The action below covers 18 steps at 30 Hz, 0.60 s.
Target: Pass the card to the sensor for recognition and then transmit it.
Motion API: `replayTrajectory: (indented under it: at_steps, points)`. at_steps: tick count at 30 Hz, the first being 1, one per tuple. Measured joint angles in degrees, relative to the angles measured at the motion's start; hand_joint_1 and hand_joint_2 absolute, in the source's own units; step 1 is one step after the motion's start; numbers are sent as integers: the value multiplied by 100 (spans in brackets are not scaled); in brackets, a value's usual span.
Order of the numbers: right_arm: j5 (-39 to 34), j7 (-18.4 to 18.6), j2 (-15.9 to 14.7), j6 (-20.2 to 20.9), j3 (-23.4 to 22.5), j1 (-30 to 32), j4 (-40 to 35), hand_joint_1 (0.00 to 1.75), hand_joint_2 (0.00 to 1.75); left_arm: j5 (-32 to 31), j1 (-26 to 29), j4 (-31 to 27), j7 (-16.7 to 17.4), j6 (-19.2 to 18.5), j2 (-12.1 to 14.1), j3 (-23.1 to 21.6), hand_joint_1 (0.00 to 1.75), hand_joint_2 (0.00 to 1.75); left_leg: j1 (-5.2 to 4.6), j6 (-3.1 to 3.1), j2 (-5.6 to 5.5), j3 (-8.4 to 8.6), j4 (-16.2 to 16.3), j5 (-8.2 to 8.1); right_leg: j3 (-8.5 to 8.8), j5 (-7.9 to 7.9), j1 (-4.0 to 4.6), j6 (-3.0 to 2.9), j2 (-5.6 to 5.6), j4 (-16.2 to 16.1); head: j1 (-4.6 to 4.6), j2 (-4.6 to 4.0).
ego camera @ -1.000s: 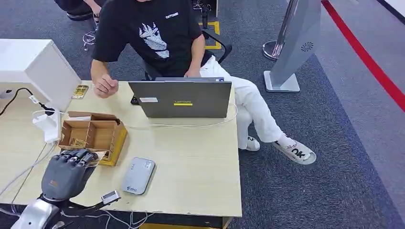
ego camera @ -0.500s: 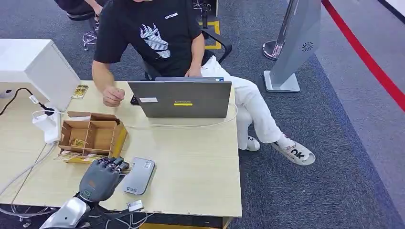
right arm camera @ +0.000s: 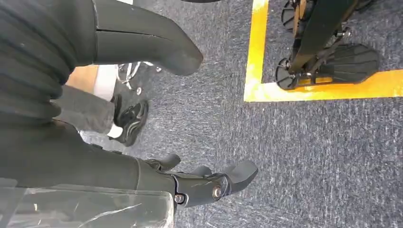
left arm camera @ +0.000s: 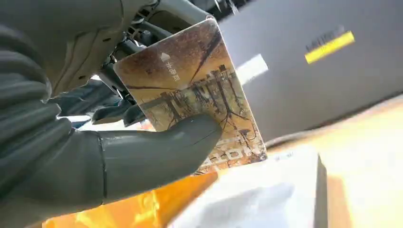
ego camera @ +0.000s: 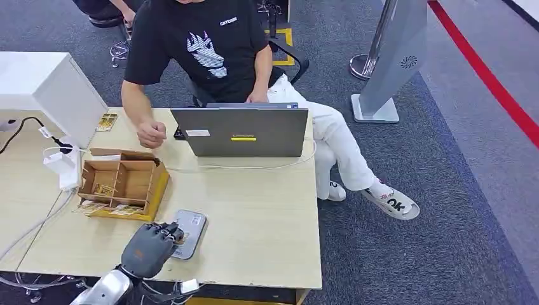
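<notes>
My left hand [ego camera: 151, 248] hovers over the near end of the grey card sensor [ego camera: 188, 231] on the wooden table. It pinches a brown-and-gold picture card [left arm camera: 195, 99] between thumb and fingers, as the left wrist view shows close up, with the white-grey sensor [left arm camera: 266, 194] just beneath it. In the head view the card [ego camera: 180, 240] peeks out at the fingertips. My right hand [right arm camera: 199, 183] hangs over dark carpet, fingers apart and holding nothing.
A cardboard box [ego camera: 124, 183] with more cards stands to the left of the sensor. A grey laptop [ego camera: 240, 131] sits at the far edge, and a person [ego camera: 197, 47] sits behind it with a fist on the table. White cables [ego camera: 60, 166] trail at the left.
My left hand has travelled from the cardboard box rightward and nearer, carrying the card over the sensor. The person's fist slid slightly towards the laptop.
</notes>
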Motion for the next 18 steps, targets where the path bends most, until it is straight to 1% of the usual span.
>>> replayTrajectory:
  at_steps: [2, 4, 6, 11, 13, 18]
  points:
    - [33, 0, 0, 35, -7, 1, 0, 0, 175, 101, -70, 104, -51, 106, 31, -40, 175, 175, 0, 0, 0, 0, 0, 0, 0, 0, 0, 0, 0, 0, 0, 0]
    - [46, 0, 0, 50, -13, 1, 2, 0, 175, 241, -146, 162, -72, 305, 61, -46, 175, 175, 1, -3, 0, 0, 0, 2, 0, 0, 0, 0, 0, 1, -2, -2]
    - [79, 0, 0, 50, -28, 1, 2, 0, 175, 394, -263, 173, -127, 367, 96, -46, 175, 175, 1, -3, -2, 0, 0, 3, 1, 0, 1, 0, -2, 1, 0, -2]
    - [90, 4, 0, 44, -37, 4, 2, 0, 175, 500, -450, 173, -151, 344, 173, -46, 175, 175, 0, -4, 0, 1, 0, 5, -1, 2, 0, -1, 0, 2, 0, 0]
    - [109, 4, 0, 48, -41, 5, 2, 0, 175, 651, -616, 158, -138, 317, 230, -5, 175, 175, 2, 0, -1, -2, 4, 9, -6, 4, 1, 2, -2, 2, 0, 0]
    - [188, 7, -4, 59, -42, 0, 2, 0, 175, 971, -1451, 108, -195, 14, 431, 395, 175, 175, 3, -7, -7, -5, 4, 18, -1, 15, 2, 1, -10, 4, -2, 0]
